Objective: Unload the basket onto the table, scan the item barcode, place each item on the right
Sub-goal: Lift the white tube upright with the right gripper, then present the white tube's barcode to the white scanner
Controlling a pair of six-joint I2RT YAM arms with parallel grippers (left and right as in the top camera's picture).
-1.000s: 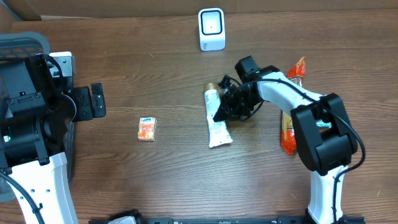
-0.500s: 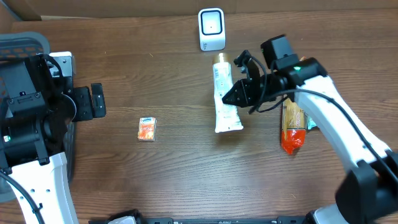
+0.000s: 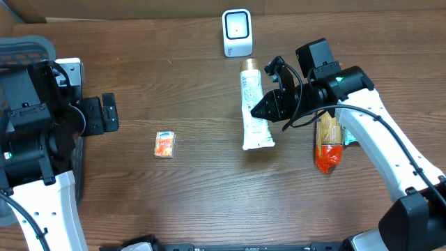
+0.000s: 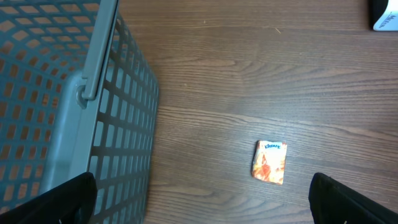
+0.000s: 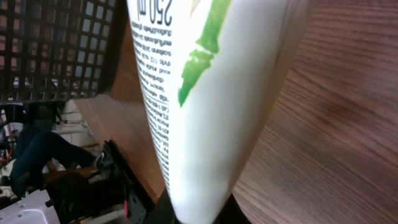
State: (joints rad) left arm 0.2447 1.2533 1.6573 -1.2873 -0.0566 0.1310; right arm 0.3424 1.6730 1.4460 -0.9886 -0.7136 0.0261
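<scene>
Since half a second ago your right end effector [image 3: 261, 110], clenched on the tube [image 3: 249, 87], barely shifts. Wrist view apparently hides its fingers behind the tube. Left end effector [image 3: 109, 113] released, spread wide.

Even soft light, faint shadows

Dark wood table [image 3: 174, 202], small orange tissue packet [image 3: 164, 144] left of centre, white scanner [image 3: 237, 32] at far edge, orange snack pack [image 3: 327, 150] right.
</scene>
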